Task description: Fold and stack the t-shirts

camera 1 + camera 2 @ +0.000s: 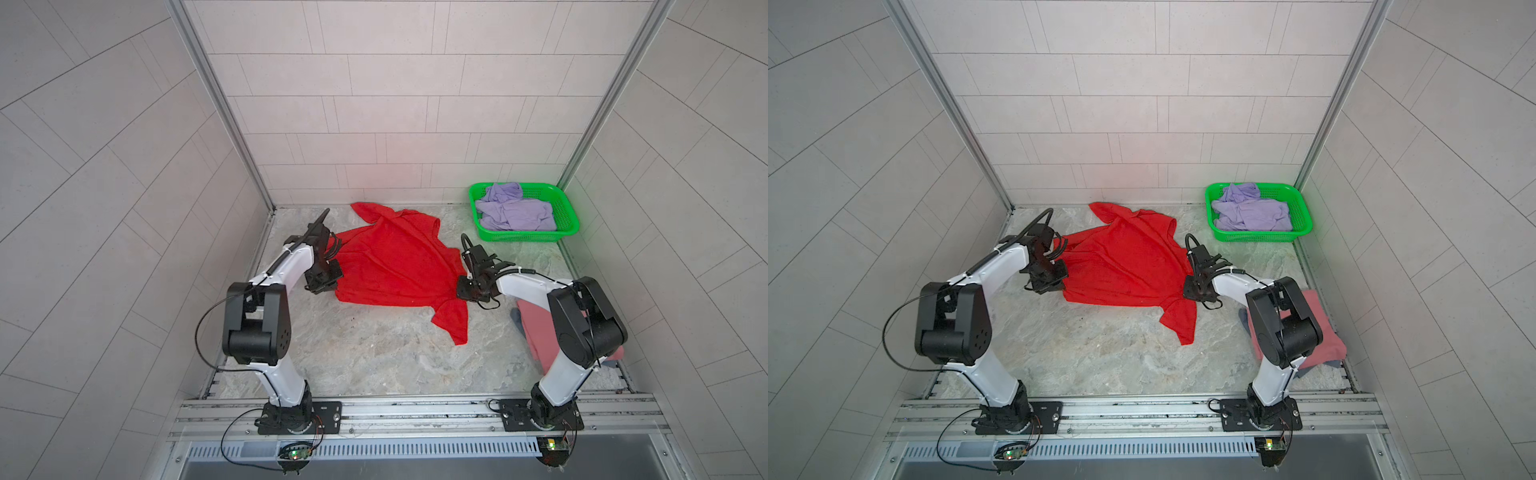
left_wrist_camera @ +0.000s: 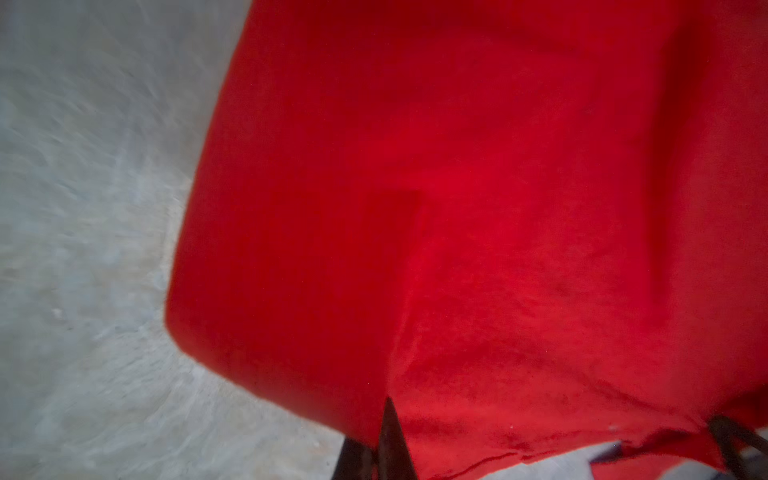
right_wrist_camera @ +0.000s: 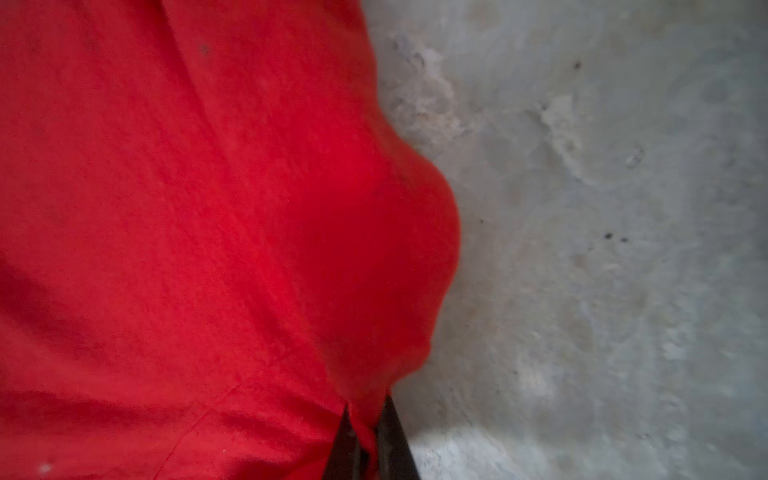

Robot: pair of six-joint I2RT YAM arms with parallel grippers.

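A bright red t-shirt [image 1: 395, 262] [image 1: 1125, 266] lies spread and rumpled on the marbled table in both top views. My left gripper [image 1: 328, 282] [image 1: 1054, 278] is at its left edge, shut on the red cloth [image 2: 457, 249]; the dark fingertips [image 2: 390, 432] pinch a fold. My right gripper [image 1: 467, 289] [image 1: 1196, 289] is at the shirt's right edge near a sleeve, shut on red cloth [image 3: 208, 249] bunched between its fingertips [image 3: 388, 432]. A lavender t-shirt [image 1: 513, 210] [image 1: 1250, 212] is crumpled in the basket. A folded dusty pink t-shirt [image 1: 1320, 328] lies over a grey-blue one [image 1: 1244, 318], partly hidden by the right arm.
The green mesh basket [image 1: 567, 216] [image 1: 1302, 212] stands at the back right corner. Tiled walls close in the table on three sides. Both arm bases are bolted to a metal rail [image 1: 415, 411] along the front edge. Bare table [image 1: 374, 353] lies in front of the red shirt.
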